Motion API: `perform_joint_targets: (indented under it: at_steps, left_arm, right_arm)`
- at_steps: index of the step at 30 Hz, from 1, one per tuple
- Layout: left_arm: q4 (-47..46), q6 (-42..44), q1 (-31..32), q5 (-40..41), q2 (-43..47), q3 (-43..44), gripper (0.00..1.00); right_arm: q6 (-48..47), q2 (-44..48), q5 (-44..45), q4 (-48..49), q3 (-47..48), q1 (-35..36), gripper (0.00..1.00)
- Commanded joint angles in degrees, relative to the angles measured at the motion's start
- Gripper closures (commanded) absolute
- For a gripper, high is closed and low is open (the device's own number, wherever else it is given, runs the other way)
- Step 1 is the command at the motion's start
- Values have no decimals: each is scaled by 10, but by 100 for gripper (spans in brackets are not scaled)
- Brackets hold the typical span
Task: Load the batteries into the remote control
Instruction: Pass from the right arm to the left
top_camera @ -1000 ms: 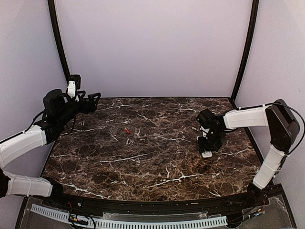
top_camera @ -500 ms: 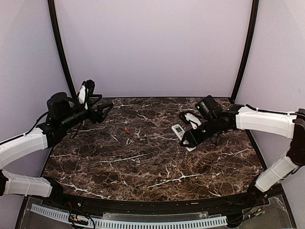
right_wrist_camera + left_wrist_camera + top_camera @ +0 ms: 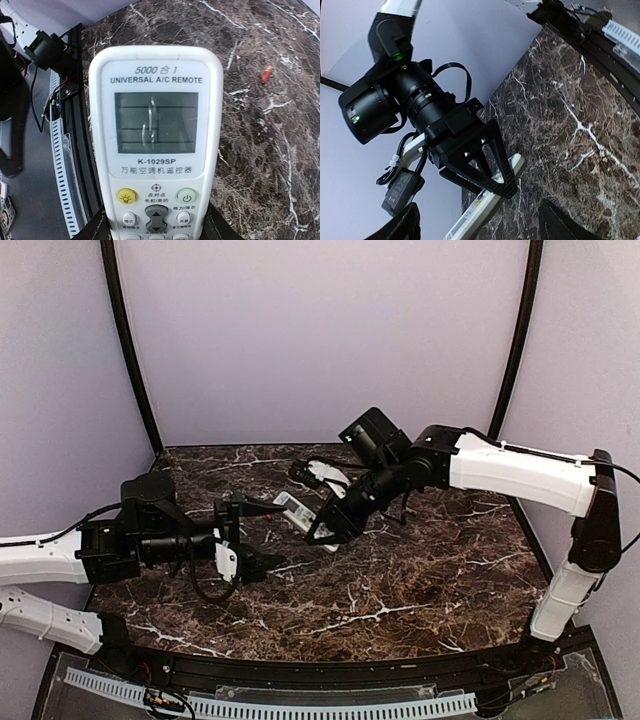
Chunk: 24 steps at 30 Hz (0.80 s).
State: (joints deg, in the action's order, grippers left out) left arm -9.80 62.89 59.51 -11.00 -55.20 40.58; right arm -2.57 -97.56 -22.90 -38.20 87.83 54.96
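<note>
The white remote control point(image 3: 155, 135) hangs above the table, display and buttons facing the right wrist camera. My right gripper point(image 3: 157, 227) is shut on its lower end, one black finger on each side. From above, the remote control point(image 3: 296, 510) sits in the right gripper point(image 3: 322, 522) over the table's middle. My left gripper point(image 3: 255, 537) stands open just to its left, pointing at it, nothing between its fingers. In the left wrist view, the remote control point(image 3: 487, 207) shows edge-on beyond the left gripper point(image 3: 479, 207). One red battery point(image 3: 266, 75) lies on the marble.
The dark marble table point(image 3: 400, 580) ends at a black rail with a white slotted strip point(image 3: 270, 708) along the near edge. Lilac walls and two black posts point(image 3: 128, 340) close the back and sides. Cables trail by the rail point(image 3: 50, 95).
My right arm lifted the remote control off the right side of the table and carried it left to the middle. My left arm swung from the back left corner down toward it.
</note>
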Motion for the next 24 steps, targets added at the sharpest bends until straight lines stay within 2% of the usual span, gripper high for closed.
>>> perform_joint_targets:
  at_steps: [1,4,9,13,15,18,24]
  left_arm:
    - [45,148,16,104,2,4,18]
    - [83,140,15,142,-10,9,16]
    - [80,128,15,204,-43,13,15]
    - [66,117,15,185,-41,16,16]
    - [69,114,15,176,-40,17,21]
    - [77,114,15,174,-44,23,34]
    - [74,122,16,168,-57,30,48]
  right_arm:
    - [-16,-14,-16,-23,36,28,78]
    - [-21,-19,-22,-19,39,36,78]
    - [-28,-25,-30,-24,42,45,78]
    - [-31,-19,-35,-25,36,48,78]
    - [-31,-17,-38,-25,34,48,79]
    - [-32,-17,-39,-22,32,50,80]
    - [-35,-25,-39,-21,36,50,80]
